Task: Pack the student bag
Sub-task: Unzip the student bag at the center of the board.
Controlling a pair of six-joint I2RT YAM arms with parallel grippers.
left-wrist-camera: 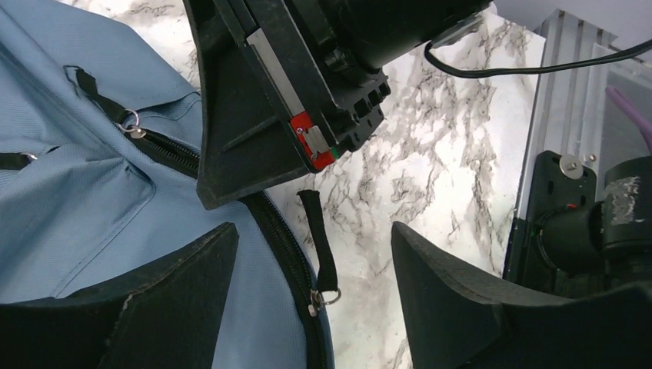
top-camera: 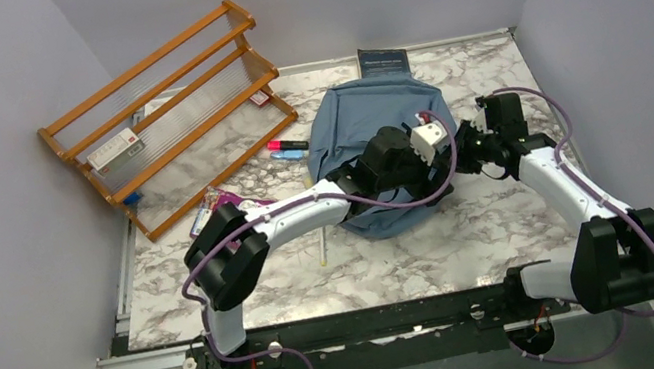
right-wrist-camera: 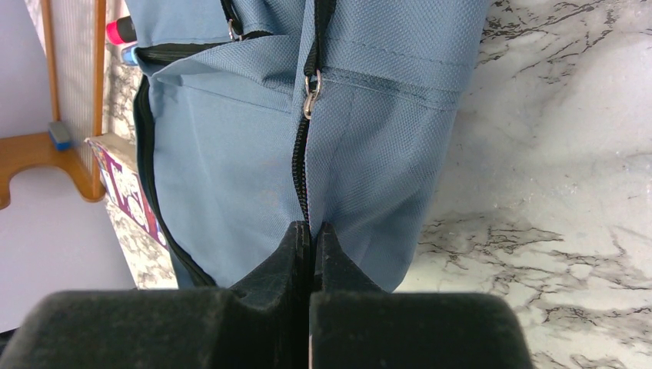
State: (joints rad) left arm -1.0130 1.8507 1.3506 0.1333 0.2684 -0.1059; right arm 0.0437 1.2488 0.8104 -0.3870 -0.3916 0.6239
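Observation:
The student bag [top-camera: 358,123], dusty blue with black zippers, lies flat in the middle of the marble table. My right gripper [right-wrist-camera: 311,231] is shut, and its fingertips pinch the bag's edge right at the zipper line below a metal slider [right-wrist-camera: 310,94]. My left gripper [left-wrist-camera: 314,234] hovers open over the same edge of the bag [left-wrist-camera: 92,207]. A black zipper pull strap [left-wrist-camera: 323,250] with a metal ring sticks out from the bag's zipper between its fingers [left-wrist-camera: 192,284], touching neither. The right gripper's black body [left-wrist-camera: 284,92] fills the top of the left wrist view.
A wooden tiered rack [top-camera: 168,111] holding a small box [top-camera: 114,149] stands at the back left. A pink marker [top-camera: 285,144] and a blue marker [top-camera: 290,153] lie by the bag. A dark book [top-camera: 382,61] is behind it, a colourful packet [top-camera: 217,204] to its left, and a thin white stick [top-camera: 322,246] in front.

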